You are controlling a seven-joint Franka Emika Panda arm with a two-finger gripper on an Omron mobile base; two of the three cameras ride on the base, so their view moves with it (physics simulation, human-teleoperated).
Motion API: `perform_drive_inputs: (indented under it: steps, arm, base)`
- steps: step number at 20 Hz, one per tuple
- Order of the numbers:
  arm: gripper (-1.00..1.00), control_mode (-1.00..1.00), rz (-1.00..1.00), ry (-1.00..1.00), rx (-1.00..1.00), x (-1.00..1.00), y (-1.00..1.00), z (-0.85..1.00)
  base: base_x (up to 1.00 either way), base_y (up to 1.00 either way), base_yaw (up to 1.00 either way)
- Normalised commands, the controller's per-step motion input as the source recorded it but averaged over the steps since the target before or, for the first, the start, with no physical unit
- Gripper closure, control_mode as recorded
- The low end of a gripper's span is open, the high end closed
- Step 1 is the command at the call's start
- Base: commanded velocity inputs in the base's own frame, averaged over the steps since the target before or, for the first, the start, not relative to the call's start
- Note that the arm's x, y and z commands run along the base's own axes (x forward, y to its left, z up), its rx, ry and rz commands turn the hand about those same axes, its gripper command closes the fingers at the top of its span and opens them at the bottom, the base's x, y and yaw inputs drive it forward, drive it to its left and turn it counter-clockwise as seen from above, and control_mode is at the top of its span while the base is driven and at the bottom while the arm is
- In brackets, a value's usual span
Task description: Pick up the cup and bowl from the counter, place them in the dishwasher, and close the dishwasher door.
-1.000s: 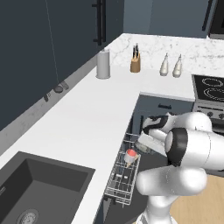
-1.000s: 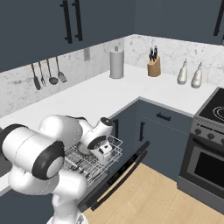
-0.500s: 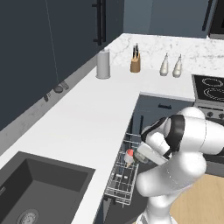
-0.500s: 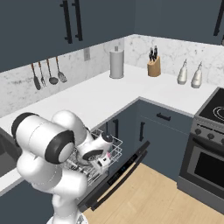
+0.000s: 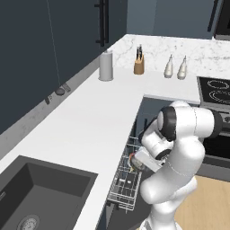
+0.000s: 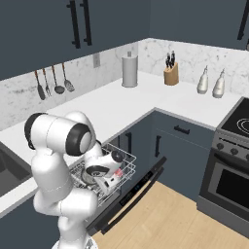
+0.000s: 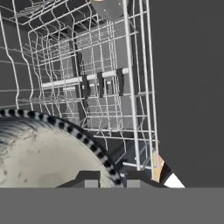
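Gripper (image 7: 108, 181) clamps rim of bowl (image 7: 39, 157) w/ narrow jaws, low over wire rack (image 7: 105, 83) of dishwasher (image 6: 127, 187). Cup (image 7: 107, 8) sits at rack's far end; dishwasher door (image 6: 138, 189) hangs open

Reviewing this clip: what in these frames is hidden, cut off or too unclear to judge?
- Bowl: hand view's left and bottom edges cut it off.
- Gripper: fingertips barely show beside the bowl's rim; the grip cannot be confirmed.
- Cup: cut by the hand view's top edge.
- Dishwasher door: the arm hides its near end in the right base view.
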Motion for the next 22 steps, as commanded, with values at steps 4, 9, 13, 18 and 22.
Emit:
perform_drive_inputs:
  steps: [4, 9, 13, 18, 22]
  arm:
    - [1.0, -1.0, 0.0, 0.06, 0.03, 0.27, 0.08, -0.25]
    - [1.0, -1.0, 0.0, 0.06, 0.03, 0.3, 0.16, -0.17]
    - [1.0, -1.0, 0.0, 0.05, 0.01, 0.17, 0.09, -0.24]
    - [-1.0, -1.0, 0.0, 0.05, 0.0, 0.18, 0.13, -0.21]
    - [-1.0, -1.0, 0.0, 0.03, 0.0, 0.24, 0.06, -0.09]
  base:
    - [0.0, 0.0, 0.0]
    - [0.0, 0.0, 0.0]
    - [0.0, 0.0, 0.0]
    - [0.0, 0.0, 0.0]
    - [0.0, 0.0, 0.0]
